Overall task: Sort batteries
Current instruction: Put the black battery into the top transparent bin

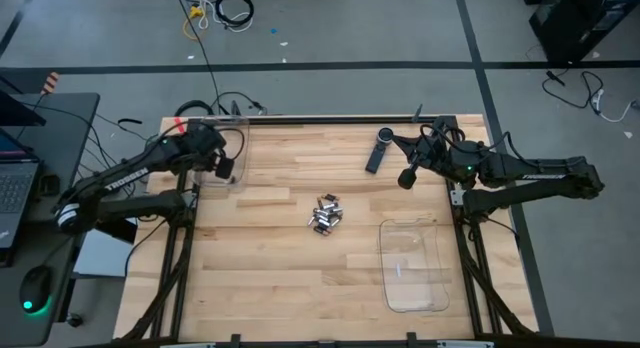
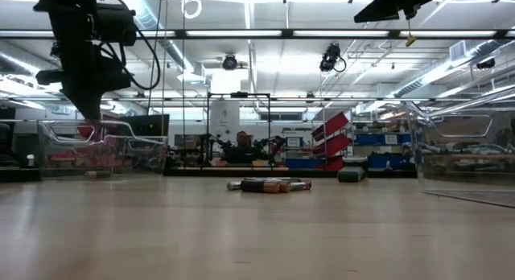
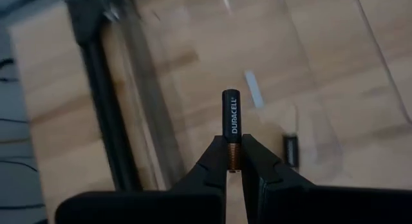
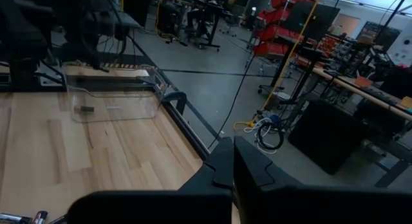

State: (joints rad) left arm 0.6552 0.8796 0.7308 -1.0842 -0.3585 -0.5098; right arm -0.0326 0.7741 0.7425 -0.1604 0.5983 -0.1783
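The left gripper [image 3: 233,161] hangs over the clear bin [image 1: 222,156] at the table's [image 1: 280,288] far left corner, its fingers pinched tight on the copper end of a black Duracell battery [image 3: 231,116], which sticks out forward past the fingertips. Below it, inside that bin, one small battery [image 3: 291,150] already lies on the bin's floor. The rest of the batteries [image 1: 325,215] sit in a loose heap near the middle of the table, touching one another; from the low view they show as a short row of dark and copper cylinders [image 2: 269,185] lying on their sides. The right gripper [image 1: 408,176] waits in the air above the table's far right part, fingers pressed together with nothing between them, just beside a long black remote-like device [image 1: 379,150] that lies near the far edge. A second clear bin [image 1: 412,266] stands along the right edge toward the near corner; whether anything lies in it cannot be told.
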